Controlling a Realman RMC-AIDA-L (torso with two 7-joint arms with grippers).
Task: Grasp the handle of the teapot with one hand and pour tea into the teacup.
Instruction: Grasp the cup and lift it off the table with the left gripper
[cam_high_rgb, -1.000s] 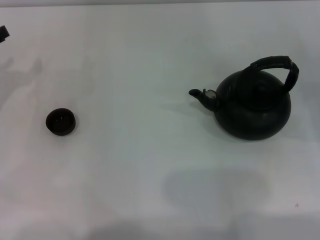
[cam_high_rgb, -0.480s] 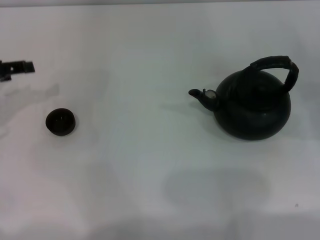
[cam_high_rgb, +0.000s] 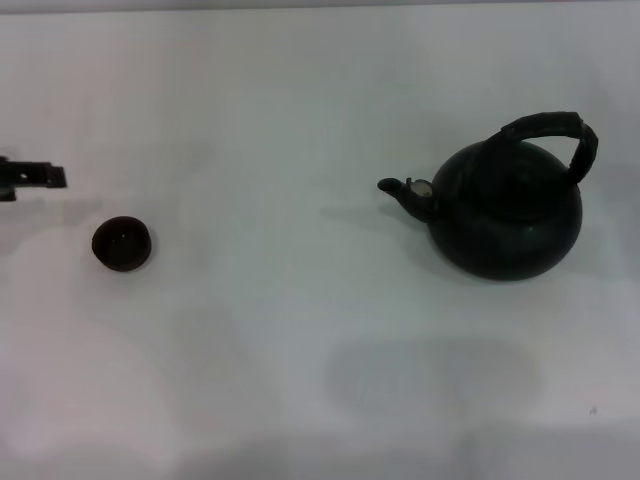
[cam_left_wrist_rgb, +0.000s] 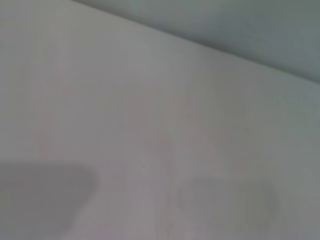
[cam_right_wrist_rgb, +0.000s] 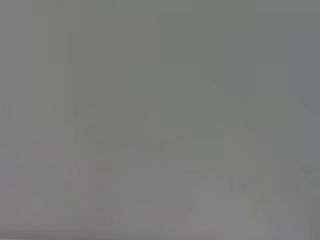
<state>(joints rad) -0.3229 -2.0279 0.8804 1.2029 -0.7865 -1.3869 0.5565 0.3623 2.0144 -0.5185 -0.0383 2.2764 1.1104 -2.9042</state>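
Here, left gripper (cam_high_rgb: 30, 177) entering at the left edge of the head view, only a dark tip showing, just beyond the teacup (cam_high_rgb: 122, 243) and apart from it; nothing held, finger opening impossible to tell. Right gripper out of sight in every view. Teacup small, dark, handleless, standing upright on the white table (cam_high_rgb: 300, 330), well apart from the teapot (cam_high_rgb: 505, 212) at the right. Teapot upright, spout (cam_high_rgb: 398, 189) pointing toward the cup, bail handle (cam_high_rgb: 555, 137) arched over the lid. Judged heavy and rigid, likely to swing under its bail when lifted; best taken at the crown of the handle, where the ribbed wrap should resist slipping. Cup judged light, easily knocked.
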